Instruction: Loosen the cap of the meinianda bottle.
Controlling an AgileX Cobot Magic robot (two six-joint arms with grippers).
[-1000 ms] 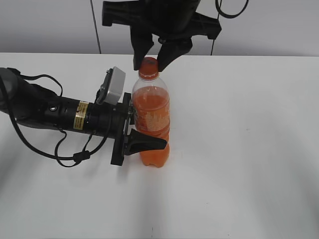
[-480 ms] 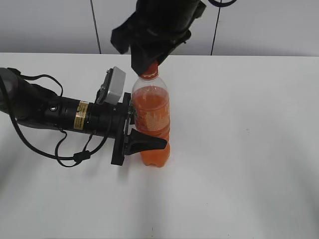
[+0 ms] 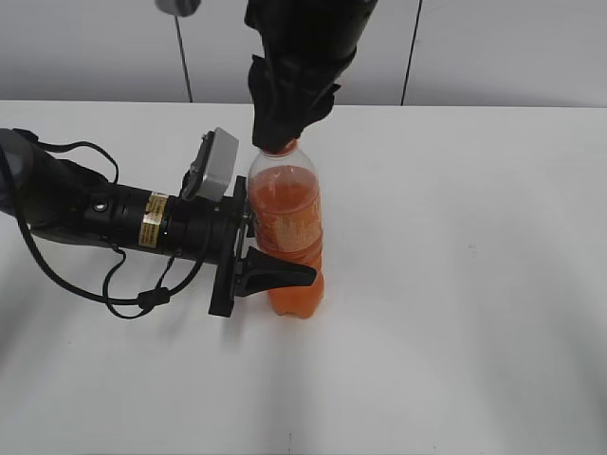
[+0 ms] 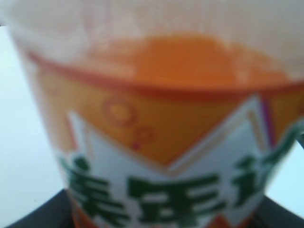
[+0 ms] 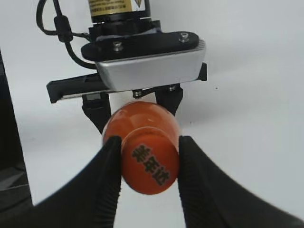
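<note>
Bottle (image 3: 287, 232) stands upright mid-tabletop in the exterior view, left gripper (image 3: 254, 248) clamped round its label from the left, right gripper (image 3: 282, 133) straight above on its axis. Left wrist view shows mostly blurred label. Right wrist view: fingers (image 5: 108, 175) squeeze the cap (image 5: 148, 164).

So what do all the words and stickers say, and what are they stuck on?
Bottle label: big green Chinese characters on white, cut off and blurred; I cannot read them surely.
Cap: dark printed marks on top, reading 美年达 (Mirinda).
Yellow sticker on the left arm: print too small to read.
Yellow sticker in the right wrist view: cut off, unreadable.
</note>
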